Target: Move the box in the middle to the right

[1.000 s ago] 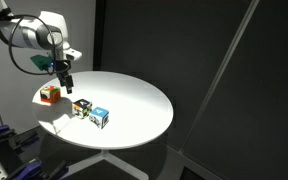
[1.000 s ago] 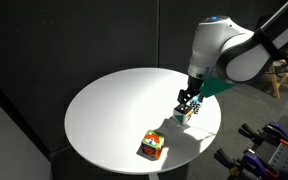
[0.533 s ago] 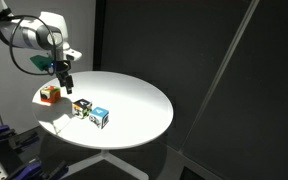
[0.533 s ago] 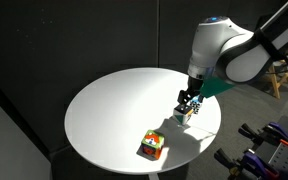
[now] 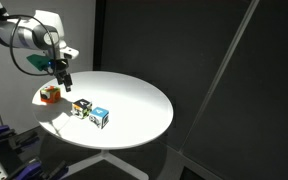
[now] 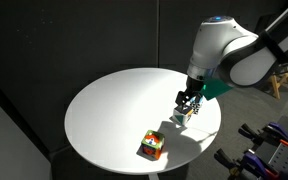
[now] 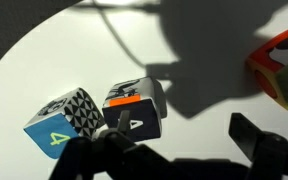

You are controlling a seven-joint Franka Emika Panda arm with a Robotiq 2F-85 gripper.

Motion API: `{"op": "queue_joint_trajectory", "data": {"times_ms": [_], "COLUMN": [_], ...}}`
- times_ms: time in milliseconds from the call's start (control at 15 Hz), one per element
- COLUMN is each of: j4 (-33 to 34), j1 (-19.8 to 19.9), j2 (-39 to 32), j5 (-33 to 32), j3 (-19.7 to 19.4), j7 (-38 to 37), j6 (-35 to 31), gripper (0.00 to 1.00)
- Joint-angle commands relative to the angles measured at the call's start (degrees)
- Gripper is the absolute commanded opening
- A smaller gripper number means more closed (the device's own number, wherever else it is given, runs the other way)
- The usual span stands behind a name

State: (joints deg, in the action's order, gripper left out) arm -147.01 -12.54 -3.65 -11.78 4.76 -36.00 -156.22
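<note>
The box [image 7: 134, 108] is a dark cube with white patches and an orange stripe. It sits in the middle of a row on the round white table [image 5: 134, 100]. It shows in an exterior view [image 5: 82, 107]. A blue-and-white cube [image 7: 62, 120] touches it on one side. An orange-red cube with a green top [image 7: 282, 65] stands apart on the other side. My gripper [image 7: 184, 146] is open and empty. It hangs above the table between the box and the orange-red cube, close to the box. In an exterior view my gripper [image 6: 189, 102] partly hides the box.
The blue-and-white cube [image 5: 101, 117] and the orange-red cube [image 5: 50, 93] lie near the table's edge. The orange-red cube also shows in an exterior view [image 6: 152, 146]. The table [image 6: 114, 100] is bare white elsewhere. Dark curtains surround it.
</note>
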Motion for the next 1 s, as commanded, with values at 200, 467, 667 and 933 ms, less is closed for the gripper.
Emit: {"op": "queue_joint_trajectory", "data": {"times_ms": [200, 467, 667, 933], "j4": [-5.7, -7.4, -8.1, -7.8], "j1": [0.5, -0.1, -0.1, 0.1], "j2": [6.7, 11.2, 15.1, 19.8], "j5": [9.0, 17.2, 19.3, 18.6], "j3": [3.7, 5.2, 5.3, 5.3], "j7": [13.2, 21.6, 24.0, 24.0], "j6": [-3.2, -0.6, 2.6, 8.1], "gripper": [1.00, 1.00, 1.00, 1.00]}}
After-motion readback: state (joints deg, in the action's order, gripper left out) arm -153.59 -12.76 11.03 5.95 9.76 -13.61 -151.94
